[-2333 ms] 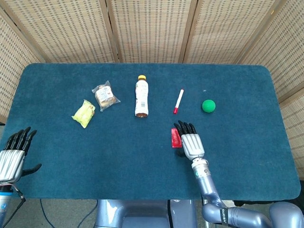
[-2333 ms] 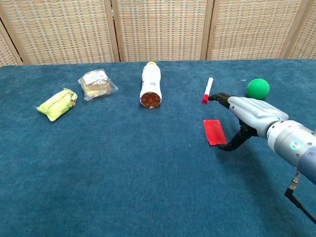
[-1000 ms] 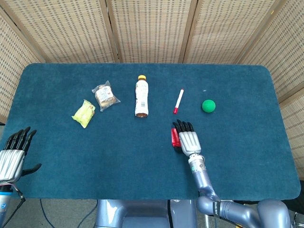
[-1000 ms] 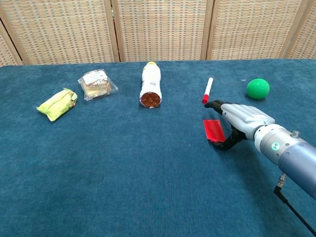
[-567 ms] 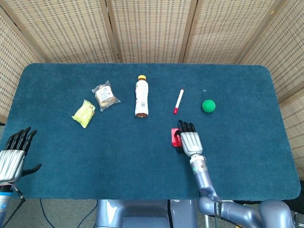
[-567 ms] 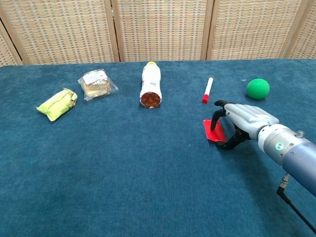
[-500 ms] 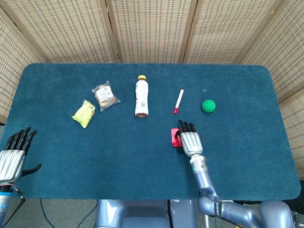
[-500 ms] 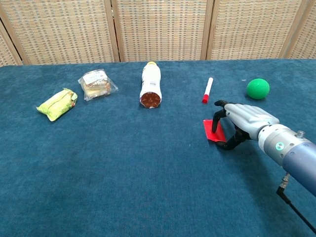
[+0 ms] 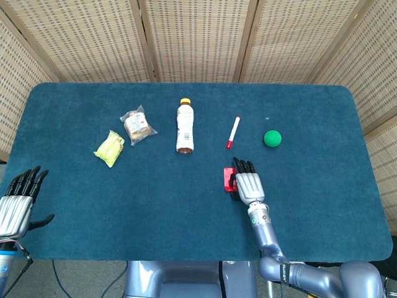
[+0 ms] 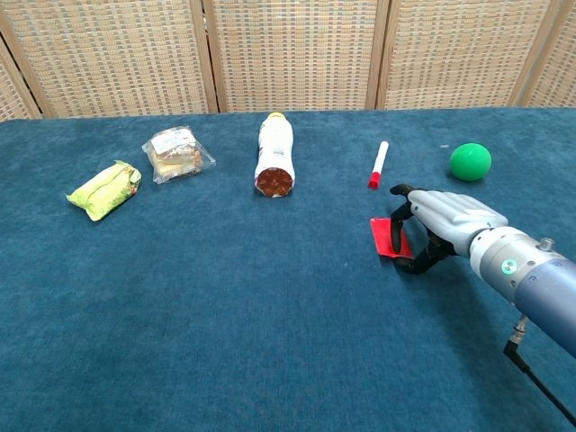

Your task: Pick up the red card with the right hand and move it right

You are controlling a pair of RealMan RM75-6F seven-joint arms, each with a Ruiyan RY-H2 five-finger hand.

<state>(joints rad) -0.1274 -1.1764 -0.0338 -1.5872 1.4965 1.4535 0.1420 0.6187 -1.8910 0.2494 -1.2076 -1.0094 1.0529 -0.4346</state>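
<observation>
We see the right hand's fingers (image 10: 402, 216) curled over the red card (image 10: 387, 238), thumb at its near edge, closing on it on the table (image 9: 124, 198) below the marker (image 9: 233, 132). The left hand (image 9: 15, 202) rests with fingers spread, holding nothing.

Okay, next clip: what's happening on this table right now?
The robot's right hand is closing on the red card lying on the blue table. Its fingers curl over the card's right edge with the thumb at its near edge, but the card looks flat on the cloth, not yet lifted. The left hand sits idle at the table's near left edge, fingers apart. A marker, green ball, bottle and two snack packets lie untouched further back.
</observation>
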